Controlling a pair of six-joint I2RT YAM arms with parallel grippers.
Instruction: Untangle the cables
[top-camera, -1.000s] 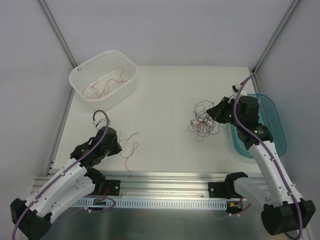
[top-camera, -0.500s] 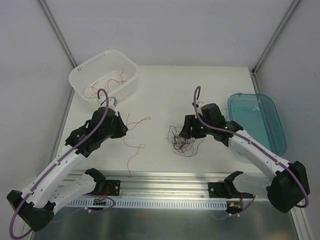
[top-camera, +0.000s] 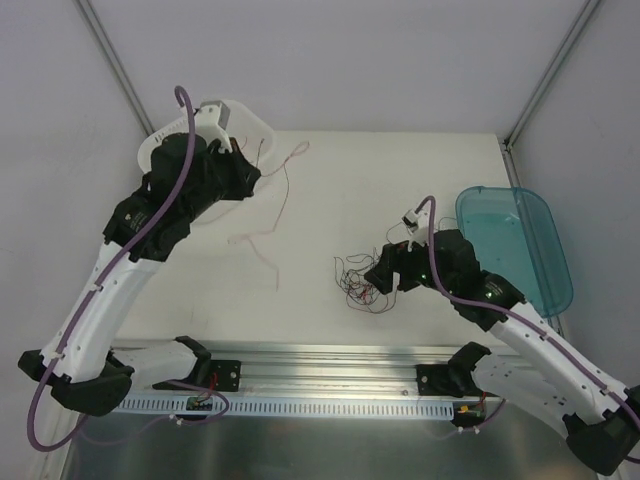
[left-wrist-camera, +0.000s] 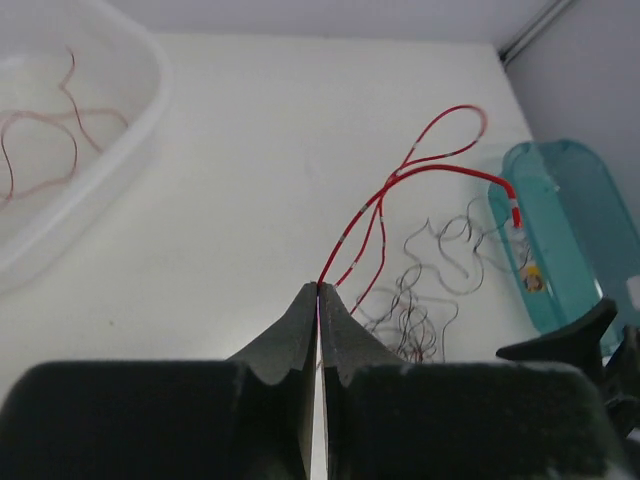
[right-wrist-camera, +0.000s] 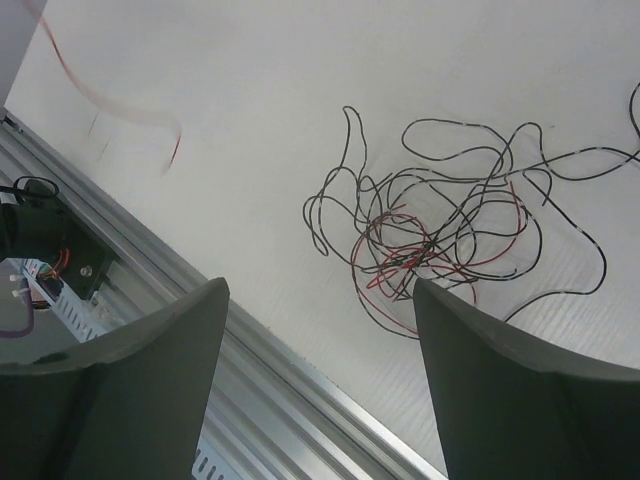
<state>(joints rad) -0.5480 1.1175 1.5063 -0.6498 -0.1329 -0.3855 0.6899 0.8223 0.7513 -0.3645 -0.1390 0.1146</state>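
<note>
My left gripper (top-camera: 256, 178) is raised near the white basket (top-camera: 150, 150) and shut on a single red cable (left-wrist-camera: 440, 168). That cable loops out to the right of the tips (left-wrist-camera: 320, 288) and trails down toward the table. The remaining tangle of thin black and red cables (top-camera: 365, 281) lies on the table right of centre, also seen in the right wrist view (right-wrist-camera: 430, 235). My right gripper (top-camera: 386, 272) hovers just right of the tangle. Its jaws (right-wrist-camera: 320, 288) are open with nothing between them.
The white basket (left-wrist-camera: 120, 150) at the back left holds a few loose red cables (left-wrist-camera: 50, 130). A teal tray (top-camera: 515, 245) sits at the right edge. The aluminium rail (top-camera: 330, 365) runs along the near edge.
The left arm lifted and swung back toward the basket with the red cable. The right gripper dragged the tangle leftward, then opened and let it go.
</note>
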